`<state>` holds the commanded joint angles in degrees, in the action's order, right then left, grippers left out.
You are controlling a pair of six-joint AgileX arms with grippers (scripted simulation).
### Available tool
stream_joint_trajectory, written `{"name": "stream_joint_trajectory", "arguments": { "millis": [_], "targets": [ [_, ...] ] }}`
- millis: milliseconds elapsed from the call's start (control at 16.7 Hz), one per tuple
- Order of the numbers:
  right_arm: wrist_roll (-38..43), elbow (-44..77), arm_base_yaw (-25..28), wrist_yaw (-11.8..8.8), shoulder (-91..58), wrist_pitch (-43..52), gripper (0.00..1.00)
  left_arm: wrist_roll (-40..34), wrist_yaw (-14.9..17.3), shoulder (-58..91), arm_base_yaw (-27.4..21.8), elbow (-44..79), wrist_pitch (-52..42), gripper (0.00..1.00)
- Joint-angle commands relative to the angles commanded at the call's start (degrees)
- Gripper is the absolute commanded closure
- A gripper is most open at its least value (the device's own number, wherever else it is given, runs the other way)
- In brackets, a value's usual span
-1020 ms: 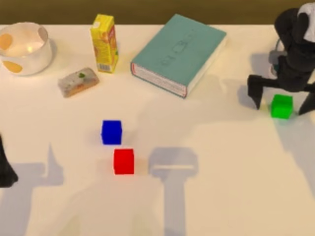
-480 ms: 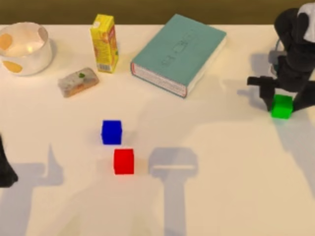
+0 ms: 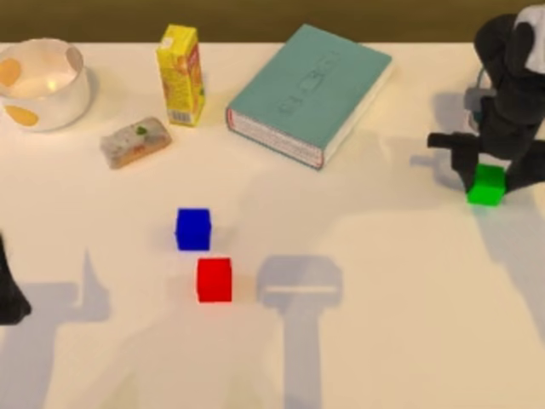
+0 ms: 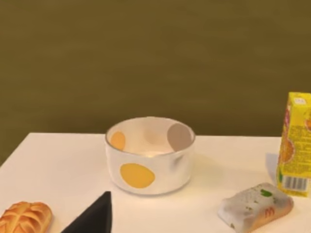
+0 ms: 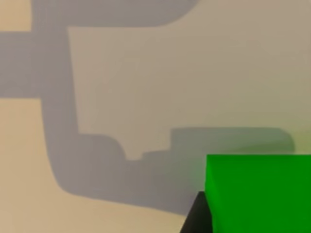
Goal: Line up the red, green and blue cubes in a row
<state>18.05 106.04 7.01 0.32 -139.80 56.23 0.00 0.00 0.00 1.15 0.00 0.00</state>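
The green cube sits near the table's right edge, and my right gripper is shut on it, one dark finger on each side. In the right wrist view the green cube fills the corner, with a black finger edge pressed against its side. The blue cube and the red cube rest left of centre, close together, the red one nearer the front. My left gripper stays parked at the table's left edge.
A teal book lies at the back centre, with a yellow juice carton to its left. A white spotted bowl and a wrapped sandwich occupy the back left. A bread roll shows in the left wrist view.
My right gripper's fingers came together from wide apart onto the green cube. Since then the cube has barely shifted. The left arm has not moved.
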Motion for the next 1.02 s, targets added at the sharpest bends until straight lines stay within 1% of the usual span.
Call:
{"name": "stream_joint_trajectory", "arguments": {
  "millis": [300,420,720,1020],
  "targets": [
    [-0.09,0.29,-0.16,0.22,0.89,0.43,1.0,0.0,0.0,0.0,0.0,0.0,0.0,0.0],
    [-0.13,2.02,-0.02,0.2,1.45,2.63,1.0,0.0,0.0,0.0,0.0,0.0,0.0,0.0],
    [-0.13,8.37,0.26,0.17,4.29,12.3,1.0,0.0,0.0,0.0,0.0,0.0,0.0,0.0],
    [-0.08,9.13,-0.01,0.15,4.65,13.22,1.0,0.0,0.0,0.0,0.0,0.0,0.0,0.0]
  ]
}}
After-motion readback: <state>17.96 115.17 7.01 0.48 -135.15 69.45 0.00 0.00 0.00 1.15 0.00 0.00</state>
